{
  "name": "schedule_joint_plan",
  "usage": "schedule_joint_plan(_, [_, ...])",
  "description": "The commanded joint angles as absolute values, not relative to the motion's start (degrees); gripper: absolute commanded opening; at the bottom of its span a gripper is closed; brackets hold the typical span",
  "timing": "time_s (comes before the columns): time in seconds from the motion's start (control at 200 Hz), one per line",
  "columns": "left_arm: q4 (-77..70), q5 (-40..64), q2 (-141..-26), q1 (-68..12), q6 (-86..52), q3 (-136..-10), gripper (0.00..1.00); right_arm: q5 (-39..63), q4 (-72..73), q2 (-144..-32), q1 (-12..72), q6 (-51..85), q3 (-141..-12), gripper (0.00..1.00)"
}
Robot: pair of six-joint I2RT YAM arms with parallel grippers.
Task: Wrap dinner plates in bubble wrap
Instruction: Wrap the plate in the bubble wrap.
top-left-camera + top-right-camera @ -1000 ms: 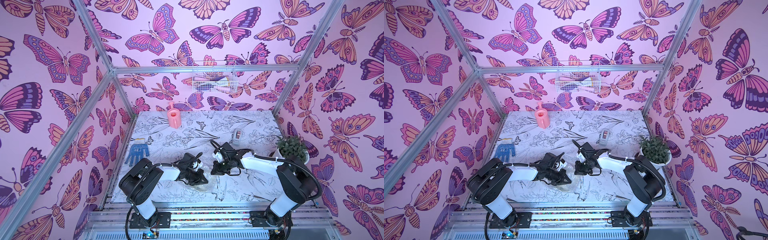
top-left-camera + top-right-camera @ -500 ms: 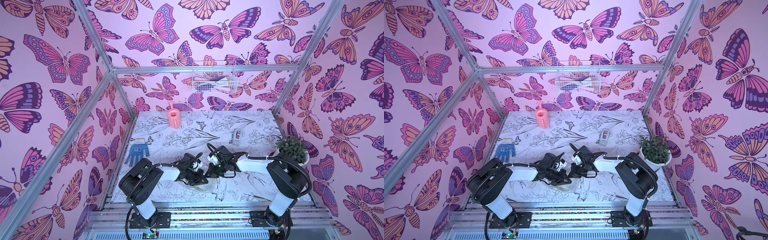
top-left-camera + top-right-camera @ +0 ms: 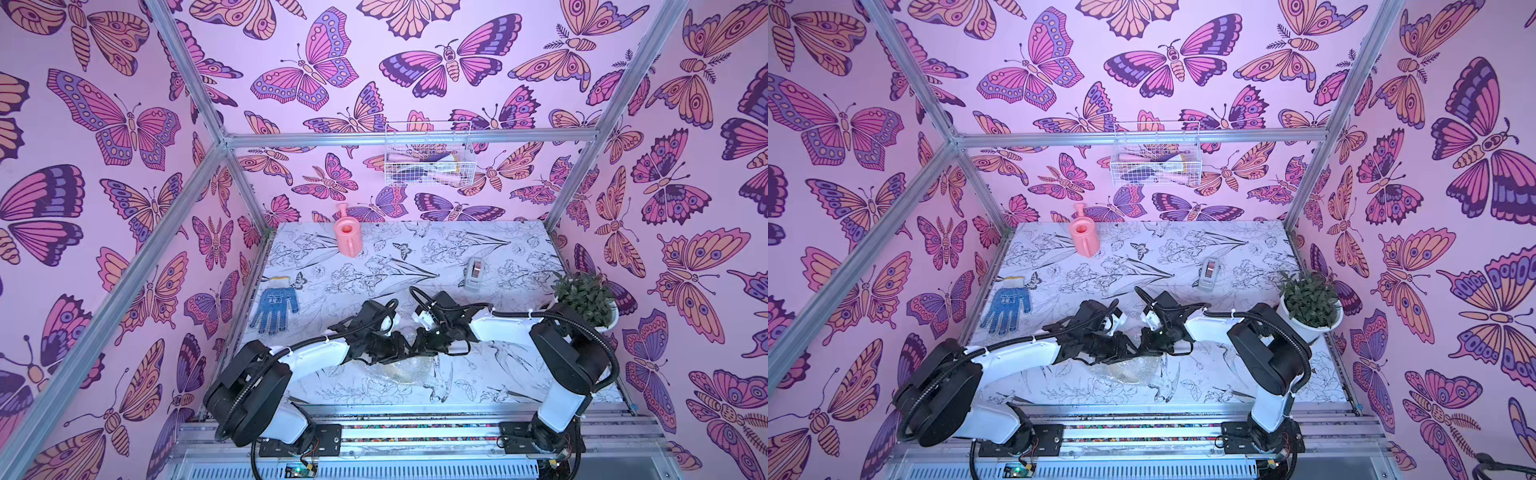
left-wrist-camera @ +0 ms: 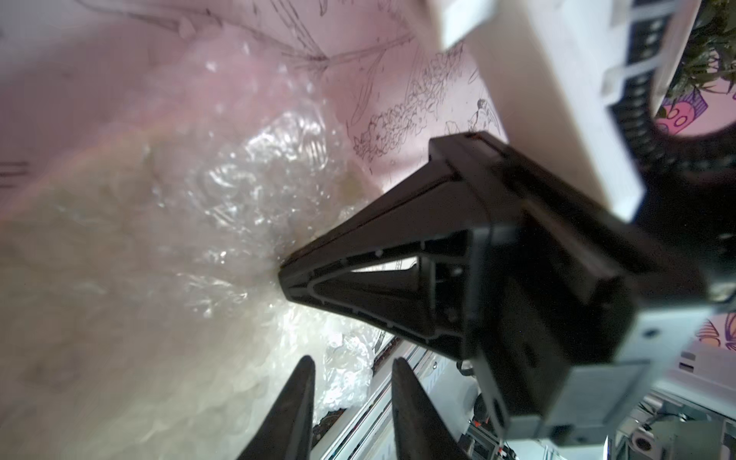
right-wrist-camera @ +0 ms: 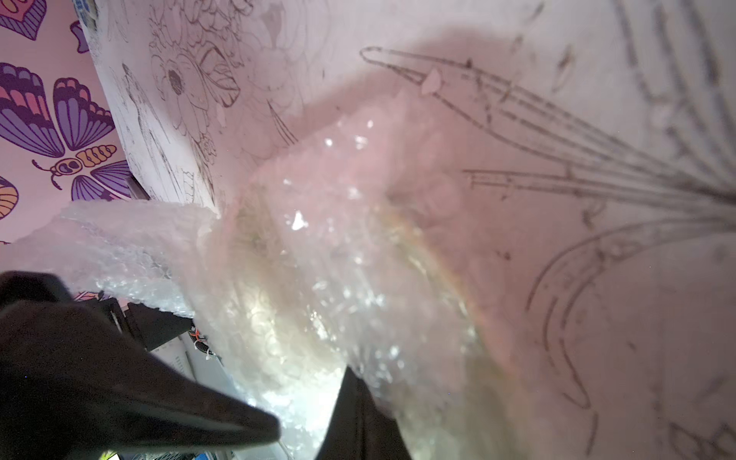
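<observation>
Your right gripper [image 4: 283, 275] is pinching a fold of the bubble wrap [image 3: 400, 366], pressed together; your left gripper [image 4: 352, 372] is hovering just beside it, slightly spread. The plate [image 4: 87, 318] is lying bundled inside the wrap at the near middle of the table [image 3: 519, 374]. You are likely handling a light, crinkly, slippery sheet over breakable china, so be taking loose edges, never the rim.

From high above the near edge in both top views, looking down toward the far side: nearly the same wide sweep of the whole table [image 3: 519, 249]. From each wrist, very close over the bubble wrap [image 4: 239, 191] at mid-table. Left wrist facing right onto the right gripper [image 4: 284, 275], right wrist facing left toward the left wall [image 5: 40, 119], that wrap shared.
</observation>
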State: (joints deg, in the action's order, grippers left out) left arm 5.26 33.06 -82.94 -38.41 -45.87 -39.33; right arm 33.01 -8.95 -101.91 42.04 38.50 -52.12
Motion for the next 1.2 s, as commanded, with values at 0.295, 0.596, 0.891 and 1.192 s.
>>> schedule_joint_plan(0.295, [24.2, 23.7, -92.5, -38.4, -38.9, -43.7, 0.19, 27.0, -17.3, -103.6, 42.0, 37.4, -52.1, 0.0])
schedule_joint_plan(0.596, [24.2, 23.7, -93.5, -38.4, -37.8, -42.7, 0.14, 36.5, -6.9, -99.6, 42.4, 45.3, -52.6, 0.06])
schedule_joint_plan(0.891, [23.9, 23.6, -93.3, -38.4, -38.3, -42.4, 0.14, 38.3, -7.8, -102.2, 43.8, 44.1, -52.1, 0.07])
schedule_joint_plan(1.192, [26.7, 21.4, -87.7, -38.4, -38.4, -44.5, 0.17, 29.4, -18.6, -104.0, 43.8, 36.4, -52.1, 0.04])
